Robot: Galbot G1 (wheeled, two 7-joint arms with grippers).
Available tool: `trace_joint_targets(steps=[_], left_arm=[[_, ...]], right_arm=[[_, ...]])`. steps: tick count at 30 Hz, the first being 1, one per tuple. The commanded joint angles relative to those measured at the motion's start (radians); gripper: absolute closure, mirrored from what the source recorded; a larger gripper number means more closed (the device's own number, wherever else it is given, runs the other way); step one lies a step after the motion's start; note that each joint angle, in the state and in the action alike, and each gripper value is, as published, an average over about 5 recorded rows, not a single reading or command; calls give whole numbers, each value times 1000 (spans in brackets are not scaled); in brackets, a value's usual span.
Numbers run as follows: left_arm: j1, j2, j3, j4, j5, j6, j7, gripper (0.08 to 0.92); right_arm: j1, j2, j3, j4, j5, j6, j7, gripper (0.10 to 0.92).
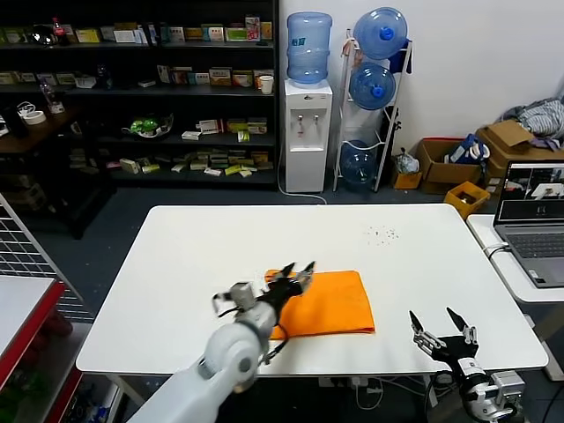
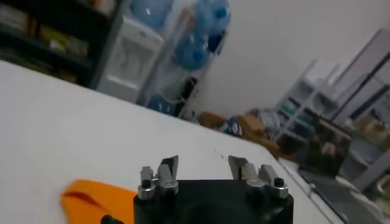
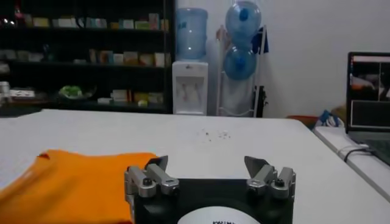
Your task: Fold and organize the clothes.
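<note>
Left pincer (image 1: 298,275) hovers wide over folded orange T-shirt (image 1: 330,304).
Shirt lies mid-counter (image 1: 194,256), near its front edge; right pincer (image 1: 443,330) waits wide, apart, likely ready to tidy.

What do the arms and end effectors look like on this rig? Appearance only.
The left arm is a pale grey-white rounded shell with a black cable looped near the wrist. The left end effector and the right end effector each have a black body and pointed dark fingers on silver, bolted knuckles. A white round label sits on the right one's base.
</note>
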Motion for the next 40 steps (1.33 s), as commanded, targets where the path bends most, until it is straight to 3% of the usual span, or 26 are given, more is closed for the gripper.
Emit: trace_joint_targets(steps=[1,5,9,22,40], left_arm=[[715,37,-598,-129,520,-557,482,349],[738,-60,-665,-69,578,-706,539,234],[749,-104,-712,-46,585,-772,586,182],[777,-212,-704,-73,592,-776,627,177],[778,-233,-687,-57,611,-777,625,177]], right_arm=[[-5,67,45,-59,-46,239,-115,203],[-26,112,66,-95,-144,374,-149,203],[-52,164,80,-97,-214,502,-161,203],[-56,252,113,-116,-220,555,-187,203],[-35,295,103,-124,-236,541,-178,203]])
